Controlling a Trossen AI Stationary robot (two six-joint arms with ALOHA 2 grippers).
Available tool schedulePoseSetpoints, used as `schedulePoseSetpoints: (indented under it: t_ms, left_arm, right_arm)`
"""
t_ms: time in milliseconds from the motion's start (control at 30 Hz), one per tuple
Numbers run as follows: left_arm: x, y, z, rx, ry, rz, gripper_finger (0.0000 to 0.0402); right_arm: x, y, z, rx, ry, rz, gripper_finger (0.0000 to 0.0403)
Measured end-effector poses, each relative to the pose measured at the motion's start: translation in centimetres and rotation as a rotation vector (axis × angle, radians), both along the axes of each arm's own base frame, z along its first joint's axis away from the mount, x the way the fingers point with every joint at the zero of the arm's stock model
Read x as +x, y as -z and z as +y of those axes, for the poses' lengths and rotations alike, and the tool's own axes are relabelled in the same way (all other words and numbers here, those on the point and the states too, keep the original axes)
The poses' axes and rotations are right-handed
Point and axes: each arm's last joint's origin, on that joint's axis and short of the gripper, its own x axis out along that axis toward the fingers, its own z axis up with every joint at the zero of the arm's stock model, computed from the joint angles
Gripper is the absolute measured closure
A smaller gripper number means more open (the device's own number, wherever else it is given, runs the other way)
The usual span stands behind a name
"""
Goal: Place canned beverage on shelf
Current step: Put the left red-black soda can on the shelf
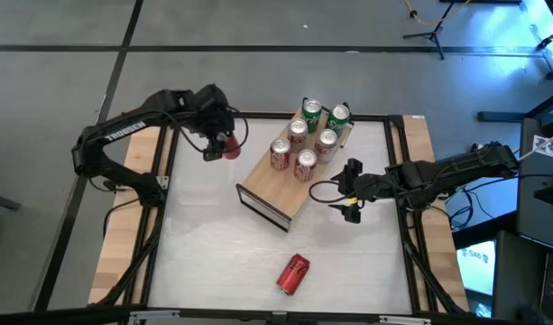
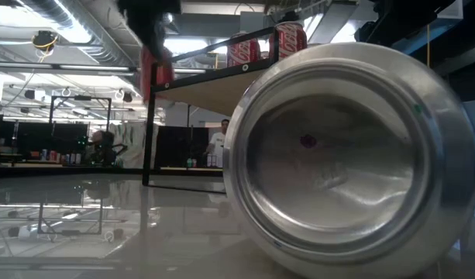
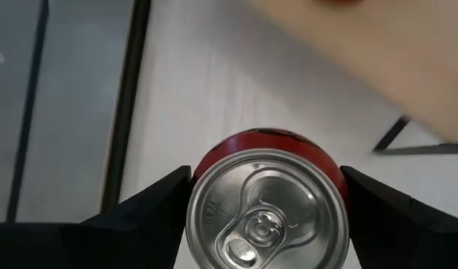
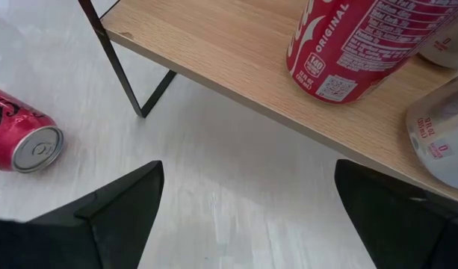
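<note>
**Red can held high at the left; much of the scene masked in the low view**

The white worktop (image 1: pixel 213 235) carries the shelf (image 1: pixel 276 181), a light-wood board lying diagonally near the middle. Its dark end frame shows clearly only at the near short end; the far end is crowded by six upright cans (image 1: pixel 305 143), two abreast, so the frame there is hard to make out.

The left gripper (image 1: pixel 224 144) hangs off the shelf's left side, apart from the board, its fingers (image 3: pixel 150 202) closed against the sides of a red can (image 3: pixel 267 205). In the left wrist view only the can's silver top and a sliver of red wall show; the rest is cut off.

The right gripper (image 1: pixel 350 190) sits just beside the shelf's right edge, fingers (image 4: pixel 124 202) spread wide and holding nothing; in its wrist view the shelf cans are cropped.

A fallen red can (image 1: pixel 292 274) lies on its side near the front edge. In the low view its silver base fills most of the right half, hiding the worktop behind.
</note>
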Motion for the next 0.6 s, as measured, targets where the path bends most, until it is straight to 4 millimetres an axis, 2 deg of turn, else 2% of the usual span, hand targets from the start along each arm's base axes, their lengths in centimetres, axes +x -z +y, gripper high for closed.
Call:
schedulePoseSetpoints:
  t_ms: [300,433,600]
  left_arm:
    - [0.5,-6.0,-3.1,0.035,0.071,-0.208,0.0122]
    - [0.6,-7.1,-4.6,0.001,0.104,-0.259,0.0122]
    - [1.3,-7.3,-6.3,-0.041,0.140,-0.301,0.0122]
  right_arm:
    - [0.0,0.0,0.0,0.000,0.000,0.000,0.0015]
    - [0.0,0.0,0.0,0.000,0.000,0.000,0.0015]
    - [0.0,0.0,0.0,0.000,0.000,0.000,0.0015]
